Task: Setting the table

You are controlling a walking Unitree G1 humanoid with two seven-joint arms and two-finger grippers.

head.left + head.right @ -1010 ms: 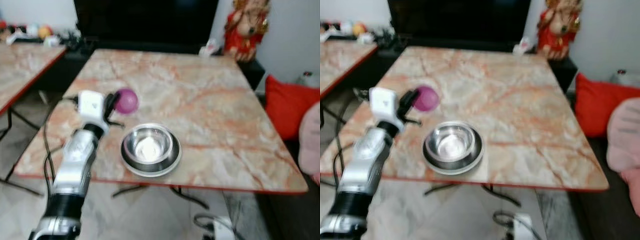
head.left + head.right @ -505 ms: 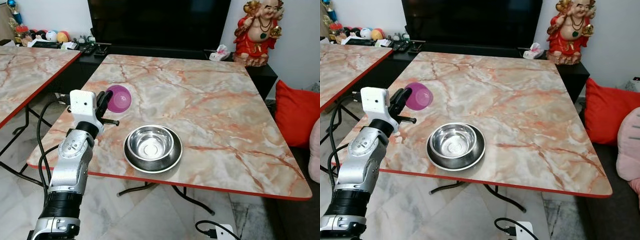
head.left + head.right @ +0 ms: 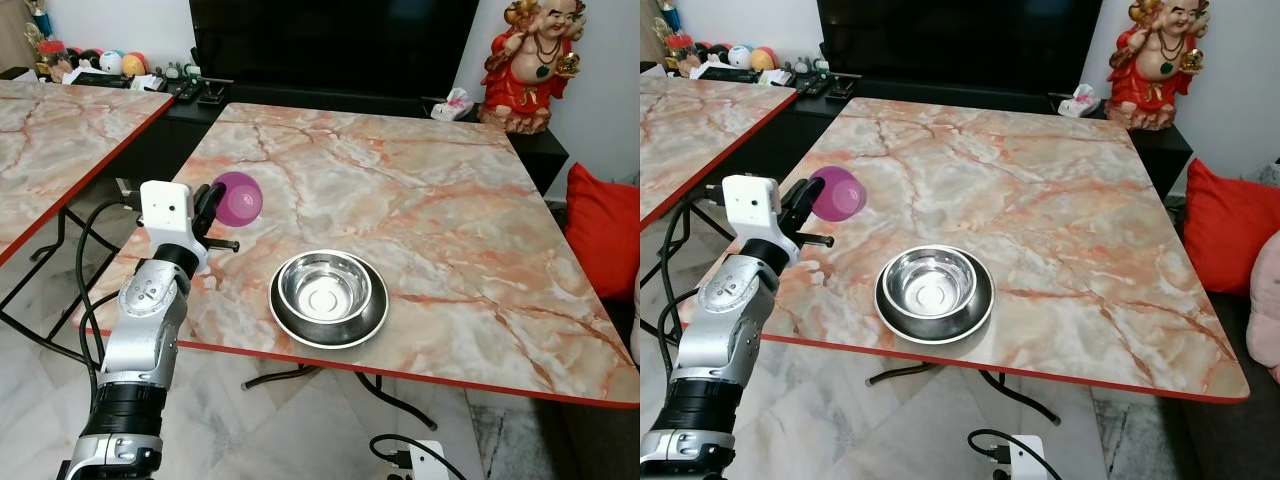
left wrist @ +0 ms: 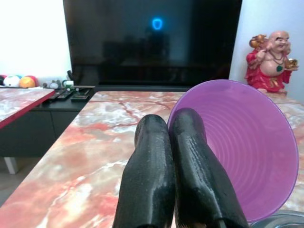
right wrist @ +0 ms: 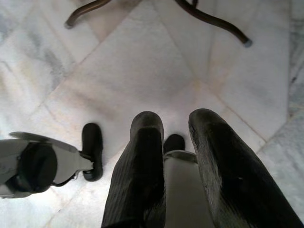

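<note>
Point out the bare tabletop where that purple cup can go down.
Bare marble lies beyond the steel bowl on its plate, and to its right up to the table's red edge. The left claw holds the purple cup over the near-left corner, the one tighter spot.

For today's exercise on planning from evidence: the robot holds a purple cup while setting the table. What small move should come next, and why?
Probably lower the left gripper and turn the purple cup upright onto bare marble table beside the steel bowl. The fingers are shut on its rim, the cup hangs tilted above the table's near-left part, and the bowl already sits in place.
</note>
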